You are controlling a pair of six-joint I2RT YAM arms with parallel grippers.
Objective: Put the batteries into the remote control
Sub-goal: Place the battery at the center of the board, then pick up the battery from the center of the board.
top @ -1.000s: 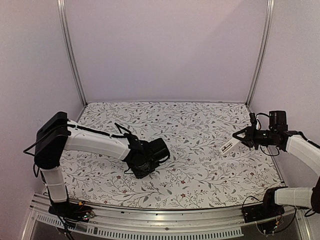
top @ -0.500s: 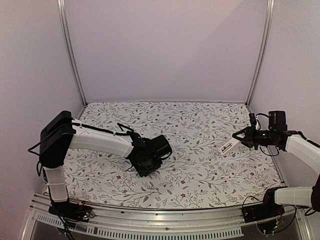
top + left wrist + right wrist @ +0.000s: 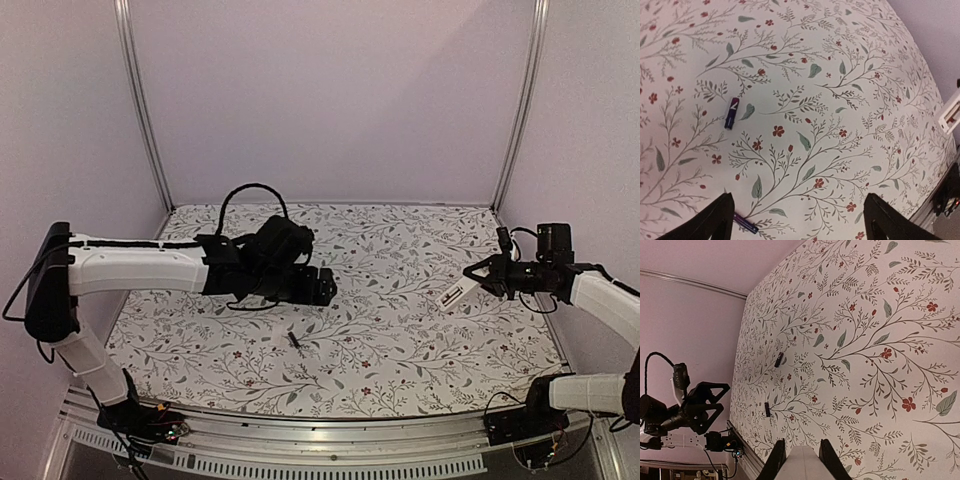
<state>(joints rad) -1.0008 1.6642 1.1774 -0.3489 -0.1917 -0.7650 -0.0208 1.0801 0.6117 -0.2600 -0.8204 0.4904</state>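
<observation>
Right fingers narrowed onto remote control: white bar gripped between them, held off table. Left fingers spread wide, nothing between them, raised over table well to left of remote control. On table: first battery lying flat, well apart from remote control, on its left. Likewise second battery, flat, also far left of remote control; in left wrist view its end is tucked behind one left finger.
</observation>
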